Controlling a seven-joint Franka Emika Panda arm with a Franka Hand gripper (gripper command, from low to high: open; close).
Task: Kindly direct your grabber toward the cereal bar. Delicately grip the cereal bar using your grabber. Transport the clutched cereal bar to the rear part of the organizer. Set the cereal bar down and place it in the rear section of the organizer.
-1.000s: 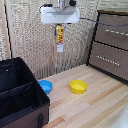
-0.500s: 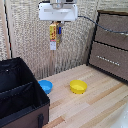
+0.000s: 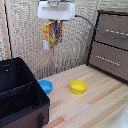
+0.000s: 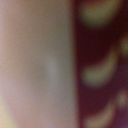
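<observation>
High above the table, my grabber [image 3: 53, 22] is shut on the cereal bar [image 3: 52, 34], a yellow-orange box with busy print that hangs down from the fingers. The white head of the arm sits at the top of the exterior view. The organizer [image 3: 15, 95], a big black fabric box with an inner partition, stands at the exterior view's left, well below and left of the bar. The wrist view is filled by a blurred close surface, pale on one side and dark red with yellow shapes on the other.
A blue bowl [image 3: 45, 86] lies beside the organizer and a yellow bowl [image 3: 78, 86] lies on the wooden table further right. A dark wooden drawer unit [image 3: 111, 45] stands at the exterior view's right. A woven screen forms the back wall.
The grabber has carried the cereal bar toward the exterior view's left and slightly higher. The bowls and the organizer have stayed put.
</observation>
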